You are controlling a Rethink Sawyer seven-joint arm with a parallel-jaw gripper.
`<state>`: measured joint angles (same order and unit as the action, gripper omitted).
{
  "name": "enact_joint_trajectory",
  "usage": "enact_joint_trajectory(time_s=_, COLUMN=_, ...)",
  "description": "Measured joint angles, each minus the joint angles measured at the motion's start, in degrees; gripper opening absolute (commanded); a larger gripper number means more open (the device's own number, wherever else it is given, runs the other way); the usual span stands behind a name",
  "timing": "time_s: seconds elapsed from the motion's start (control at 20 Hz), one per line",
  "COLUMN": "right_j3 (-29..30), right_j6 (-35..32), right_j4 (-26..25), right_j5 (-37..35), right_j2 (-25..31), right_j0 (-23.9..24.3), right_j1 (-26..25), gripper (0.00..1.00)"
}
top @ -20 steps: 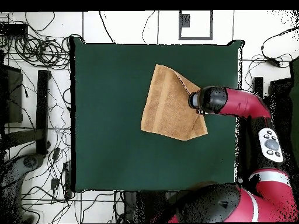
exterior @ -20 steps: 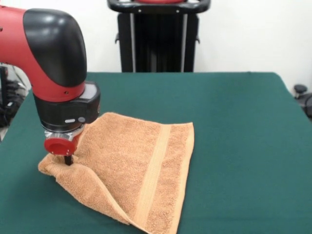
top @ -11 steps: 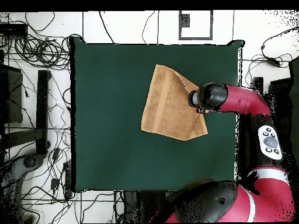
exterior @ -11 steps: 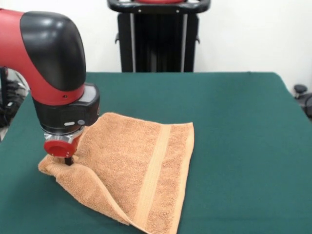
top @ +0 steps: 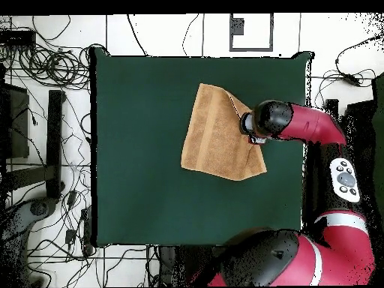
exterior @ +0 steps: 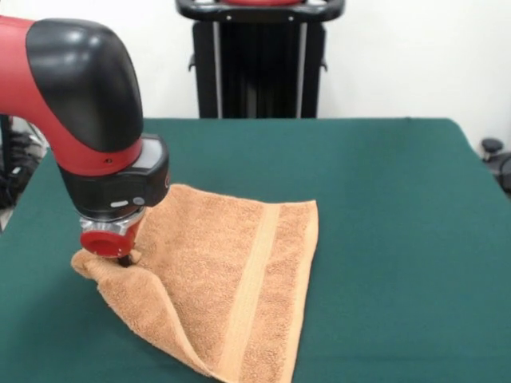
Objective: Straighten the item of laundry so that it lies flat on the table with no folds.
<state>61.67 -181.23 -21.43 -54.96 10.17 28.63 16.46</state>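
The orange-tan towel (exterior: 231,271) lies on the green table (exterior: 383,199), folded over itself, with one woven band running down its top layer. In the front view its near edge runs off the bottom of the picture. My gripper (exterior: 122,257) is at the towel's left corner, shut on the cloth, which bunches and rises around the tip. In the overhead view the towel (top: 214,135) sits right of the table's middle (top: 142,112), and the arm's wrist covers the gripper (top: 251,127) at the towel's right edge. No white tag shows.
The black pedestal (exterior: 259,60) stands at the table's far edge. The red arm reaches in from the table's right edge in the overhead view (top: 315,124). Cables (top: 45,67) and stands lie on the floor to the left of the table.
The gripper has moved slightly right in the front view. The towel's left corner has shifted right with it and bunched more. The rest of the towel has barely moved.
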Motion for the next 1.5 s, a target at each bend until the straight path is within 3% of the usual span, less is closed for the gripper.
enact_joint_trajectory(time_s=0.55, right_j3=0.0, right_j6=0.0, right_j4=0.2, right_j5=0.0, right_j2=0.1, right_j0=-2.2, right_j1=0.0, gripper=0.0)
enact_joint_trajectory(time_s=1.5, right_j3=-0.1, right_j6=0.0, right_j4=0.4, right_j5=-0.2, right_j2=0.6, right_j0=-0.2, right_j1=-0.1, gripper=0.0)
